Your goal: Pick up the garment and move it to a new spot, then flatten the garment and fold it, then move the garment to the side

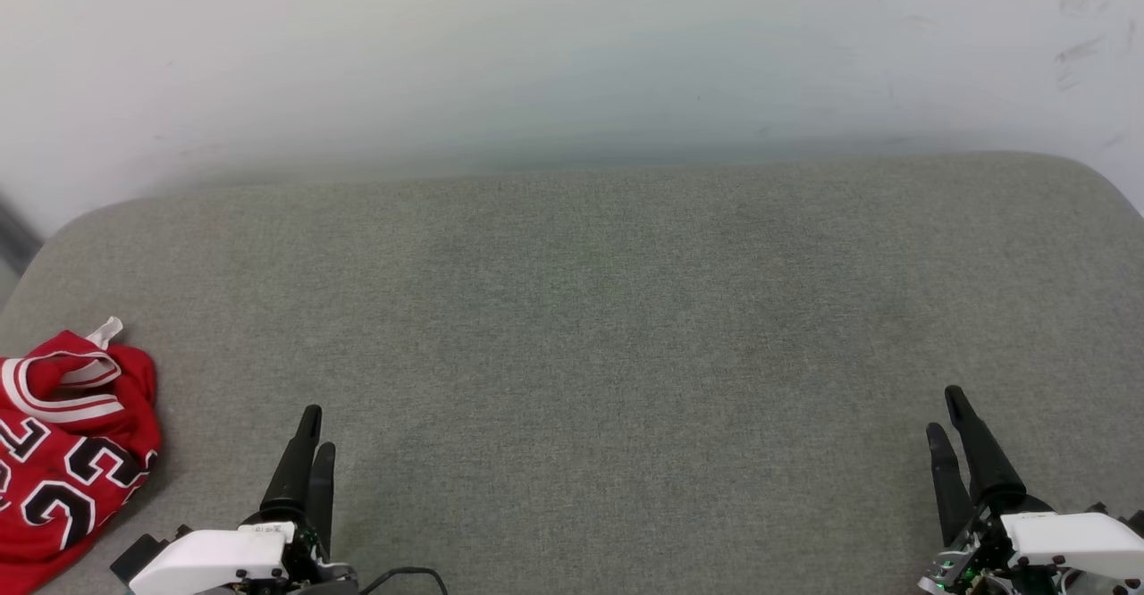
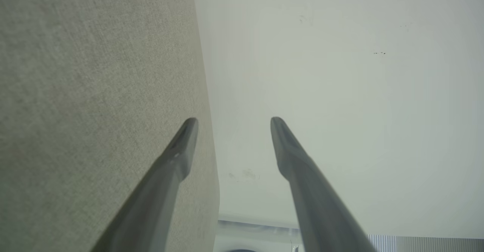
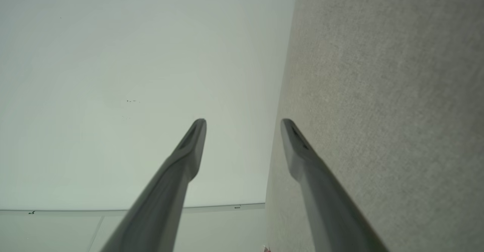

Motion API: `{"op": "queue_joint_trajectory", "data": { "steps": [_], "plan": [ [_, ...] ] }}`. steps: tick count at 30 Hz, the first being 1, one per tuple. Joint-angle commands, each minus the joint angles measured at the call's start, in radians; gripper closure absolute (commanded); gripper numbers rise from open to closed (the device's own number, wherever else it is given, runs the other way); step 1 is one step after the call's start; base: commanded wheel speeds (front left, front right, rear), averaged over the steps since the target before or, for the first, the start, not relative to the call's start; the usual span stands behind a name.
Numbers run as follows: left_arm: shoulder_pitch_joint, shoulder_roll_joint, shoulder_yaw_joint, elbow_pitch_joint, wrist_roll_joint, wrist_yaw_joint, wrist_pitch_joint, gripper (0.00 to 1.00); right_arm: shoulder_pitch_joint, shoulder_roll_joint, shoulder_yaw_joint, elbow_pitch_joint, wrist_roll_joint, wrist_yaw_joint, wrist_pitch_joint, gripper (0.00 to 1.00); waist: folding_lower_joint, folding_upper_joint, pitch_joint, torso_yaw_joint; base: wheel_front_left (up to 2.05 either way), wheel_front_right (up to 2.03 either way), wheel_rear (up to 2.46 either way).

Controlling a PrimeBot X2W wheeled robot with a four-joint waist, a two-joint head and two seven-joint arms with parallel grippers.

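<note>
Left arm: low at the near left, white wrist housing at the bottom edge. The left claw (image 1: 318, 434) points forward and slightly right over the padded grey surface (image 1: 626, 309), turned so that one finger sits above the other in the head view. The left wrist view shows its fingers (image 2: 177, 157) clearly parted, nothing between them.

Right arm: mirrored at the near right. The right claw (image 1: 945, 412) points forward and slightly left. Its own wrist view likewise shows a clear gap between the tips, with nothing gripped.

Both claws point toward the white wall (image 1: 572, 59) behind the surface.

The garment (image 1: 71, 452) lies crumpled at the near left edge of the surface, partly cut off by the frame (red cloth, red-and-white striped trim, black white-outlined numerals visible). It sits to the left of the left claw, near but not touching, and well apart from the right claw.
</note>
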Motion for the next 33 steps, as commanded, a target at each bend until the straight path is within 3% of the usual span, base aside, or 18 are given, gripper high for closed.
{"op": "queue_joint_trajectory", "data": {
  "steps": [1, 6, 19, 25, 27, 33],
  "plan": [
    [-0.005, 0.003, -0.004, -0.024, 0.006, -0.001, -0.008, 0.0, -0.01, -0.001, 0.005, -0.023, -0.011, 0.0, -0.01, 0.0, 0.0, 0.0, 0.0, 0.0, 0.0, 0.0, 0.0],
    [0.01, 0.003, -0.007, -0.038, 0.03, -0.001, -0.031, 0.0, -0.003, -0.001, 0.003, -0.026, -0.068, 0.0, -0.033, 0.0, 0.0, 0.0, -0.001, -0.001, 0.0, 0.0, 0.0],
    [0.026, 0.004, 0.058, -0.059, 0.184, -0.001, -0.086, 0.0, 0.005, -0.001, 0.0, -0.069, -0.36, 0.0, -0.088, 0.0, 0.0, 0.0, -0.004, 0.0, 0.0, 0.0, 0.0],
    [0.028, 0.005, 0.11, -0.104, 0.297, -0.002, -0.109, 0.0, 0.009, -0.001, -0.008, -0.088, -0.528, 0.0, -0.11, 0.0, 0.0, 0.0, -0.006, 0.002, 0.0, 0.0, 0.0],
    [0.027, 0.005, 0.146, -0.134, 0.377, 0.0, -0.123, 0.0, 0.005, -0.001, 0.009, -0.129, -0.657, 0.0, -0.125, 0.0, 0.0, 0.0, -0.006, 0.002, 0.0, 0.0, 0.0],
    [0.028, 0.005, 0.16, -0.216, 0.498, 0.014, -0.144, 0.0, 0.004, -0.001, 0.035, -0.202, -0.805, 0.0, -0.145, 0.0, 0.0, 0.0, -0.003, 0.002, 0.0, 0.0, 0.0]
  ]
}}
